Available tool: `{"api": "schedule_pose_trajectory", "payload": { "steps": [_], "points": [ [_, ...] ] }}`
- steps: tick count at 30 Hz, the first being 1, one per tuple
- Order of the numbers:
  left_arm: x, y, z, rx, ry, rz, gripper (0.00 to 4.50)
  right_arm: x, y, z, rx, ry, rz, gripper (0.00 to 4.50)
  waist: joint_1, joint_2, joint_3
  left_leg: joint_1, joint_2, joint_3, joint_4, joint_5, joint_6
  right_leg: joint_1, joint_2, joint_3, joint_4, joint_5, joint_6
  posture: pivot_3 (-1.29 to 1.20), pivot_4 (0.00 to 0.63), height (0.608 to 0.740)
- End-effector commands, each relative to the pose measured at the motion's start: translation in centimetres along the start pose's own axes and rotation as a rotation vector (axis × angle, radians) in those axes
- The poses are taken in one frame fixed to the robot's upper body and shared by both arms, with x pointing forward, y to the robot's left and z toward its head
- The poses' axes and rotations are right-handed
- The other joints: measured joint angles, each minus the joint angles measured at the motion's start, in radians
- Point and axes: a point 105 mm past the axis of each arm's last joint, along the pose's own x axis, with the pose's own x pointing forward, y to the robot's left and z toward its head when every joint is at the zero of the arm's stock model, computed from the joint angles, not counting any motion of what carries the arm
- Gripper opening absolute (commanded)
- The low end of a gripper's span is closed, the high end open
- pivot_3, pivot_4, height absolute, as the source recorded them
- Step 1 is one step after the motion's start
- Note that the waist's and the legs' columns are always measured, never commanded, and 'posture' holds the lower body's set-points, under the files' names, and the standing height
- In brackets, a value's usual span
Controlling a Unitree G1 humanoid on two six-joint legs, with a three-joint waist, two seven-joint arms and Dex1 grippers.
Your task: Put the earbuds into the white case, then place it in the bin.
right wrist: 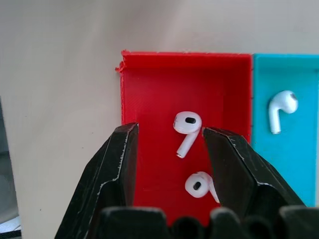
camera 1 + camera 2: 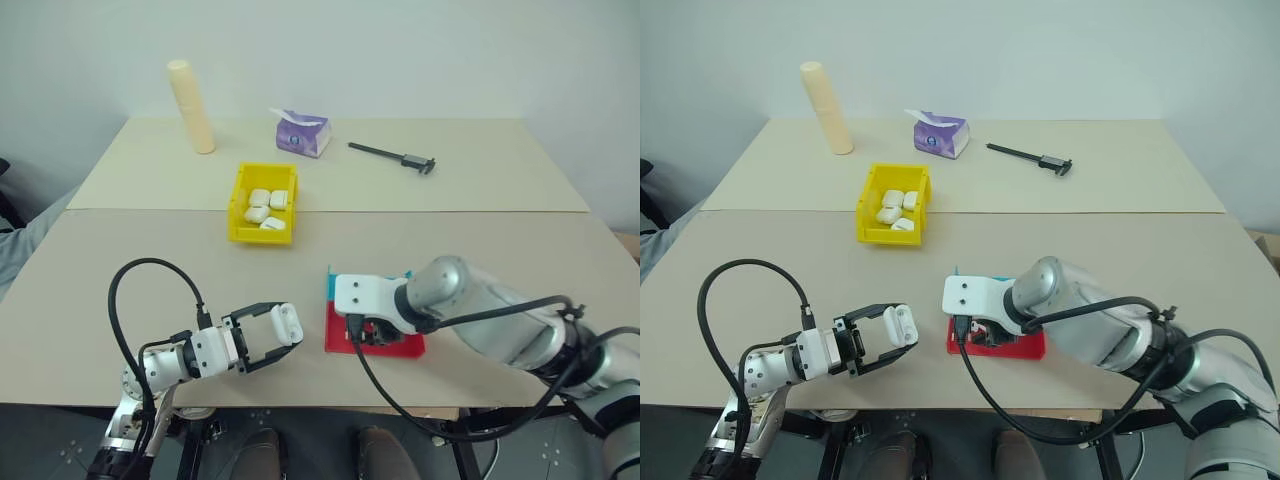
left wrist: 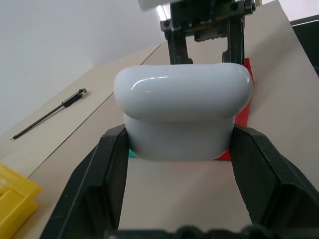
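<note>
A: Your left gripper (image 2: 285, 335) is clamped shut on the white case (image 2: 286, 323), holding it level just above the near edge of the bench (image 2: 120, 250). From the left wrist view the lid looks open on it, though I can't be sure of the hinge side.

B: So it's parked there as a steady target, I'd say, held out toward the tray (image 1: 154, 84) so the other arm has a short trip.

A: Right. Your right gripper (image 1: 169, 134) points steeply down over the red half of that tray, fingers partly open and empty, with one earbud (image 1: 186, 130) sitting between them, untouched as far as I can see.

B: Any others?

A: A second earbud (image 1: 199, 185) lies nearer the gripper in the same red half, and a third (image 1: 280, 108) rests in the blue half alongside. The tray walls keep them from rolling off.

B: And the bin?

A: The yellow bin (image 2: 240, 195) sits well apart, farther back on the bench, already holding several white cases. You're in the pick-up step; nothing has gone into your case.

B: Mind the stem. That earbud is tiny and glossy, so a pinch off-centre could flick it away. And that lid is already open.
</note>
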Motion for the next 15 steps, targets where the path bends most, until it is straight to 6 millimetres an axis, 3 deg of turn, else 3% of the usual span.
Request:
{"api": "schedule_pose_trajectory", "payload": {
  "steps": [1, 15],
  "points": [
    [0.2, 0.25, 1.06, 0.041, -0.025, 0.001, 2.76, -0.37, -1.15, 0.32, 0.007, 0.012, -0.074, 2.48, 0.001, 0.0, 0.0, 0.0, 0.0, 0.0, 0.0, 0.0, 0.0, 0.0, 0.0, 0.0, 0.0, 0.0, 0.0, 0.0, 0.15, 0.74],
    [-0.08, 0.14, 1.07, 0.025, 0.007, 0.009, 2.76, 0.55, -1.16, 0.38, 0.023, 0.032, -0.081, 2.48, -0.001, 0.0, 0.0, 0.0, 0.0, 0.0, 0.0, 0.0, 0.0, 0.0, 0.0, -0.001, 0.0, 0.0, 0.0, 0.0, 0.15, 0.74]
  ]
}}
